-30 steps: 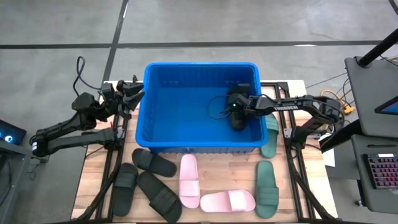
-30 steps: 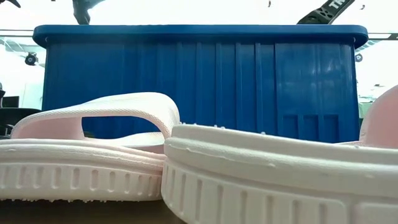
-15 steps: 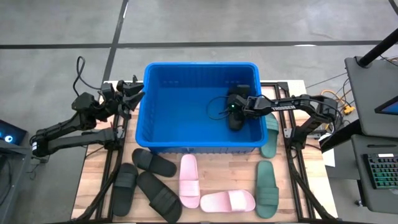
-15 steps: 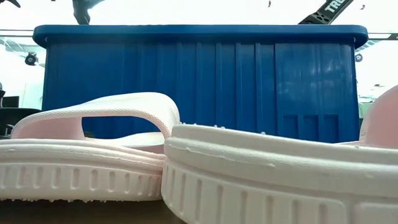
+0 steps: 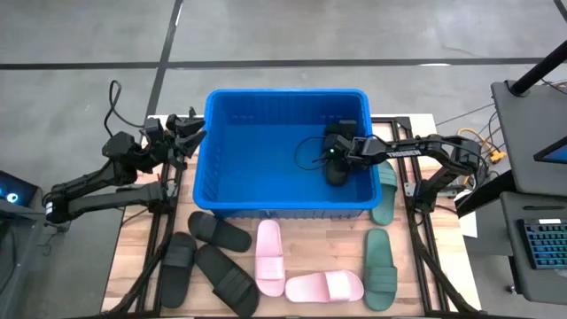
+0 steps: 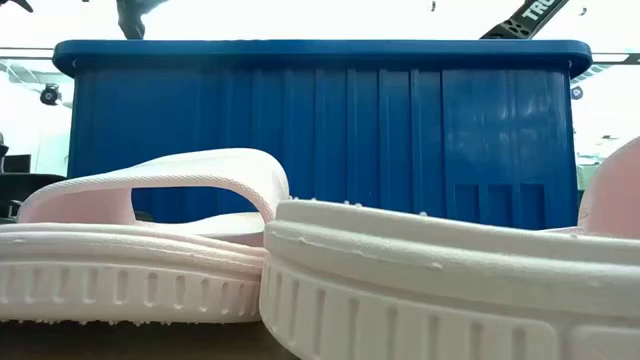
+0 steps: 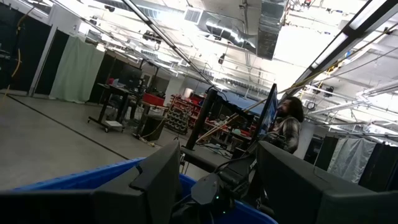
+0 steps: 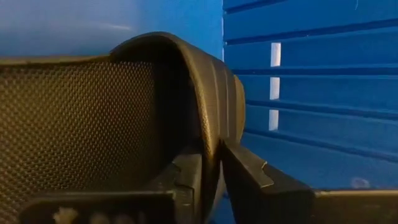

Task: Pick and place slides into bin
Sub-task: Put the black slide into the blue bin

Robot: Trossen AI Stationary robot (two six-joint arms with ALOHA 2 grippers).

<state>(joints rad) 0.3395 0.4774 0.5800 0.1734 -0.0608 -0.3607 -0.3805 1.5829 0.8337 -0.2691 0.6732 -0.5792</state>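
Overhead, a light wooden tabletop (image 5: 337, 244) on a dark metal frame is seen, set on a grey concrete floor (image 5: 266, 35) crossed by dark lines. A black desk (image 5: 532, 133) with a keyboard (image 5: 542, 248) stands past the table's right edge. In the left wrist view a large hall with exposed ceiling ducts and bright strip lights is shown, with a person (image 7: 287, 127) standing far off among equipment.

The blue bin (image 5: 285, 97) occupies the far middle of the tabletop. In the low view its ribbed front wall (image 6: 320, 130) fills the background, and two pale pink slides (image 6: 150, 250) close to the lens block most of the table.

Along the near edge, three black slides (image 5: 217, 232) are grouped toward the left corner, the two pink slides (image 5: 269, 257) lie at the middle, and one dark green slide (image 5: 380, 268) lies toward the right. A second green slide (image 5: 386, 190) lies just beside the bin's right wall.

The right gripper (image 5: 335, 152) is reached into the bin near its right wall. In its wrist view the fingers (image 8: 252, 177) are clamped on the strap edge of a black slide (image 8: 93, 118), with the bin's ribbed inner wall behind it.

The left gripper (image 5: 182, 133) is parked by the bin's left wall near the far left corner, fingers (image 7: 155, 177) apart and holding nothing.
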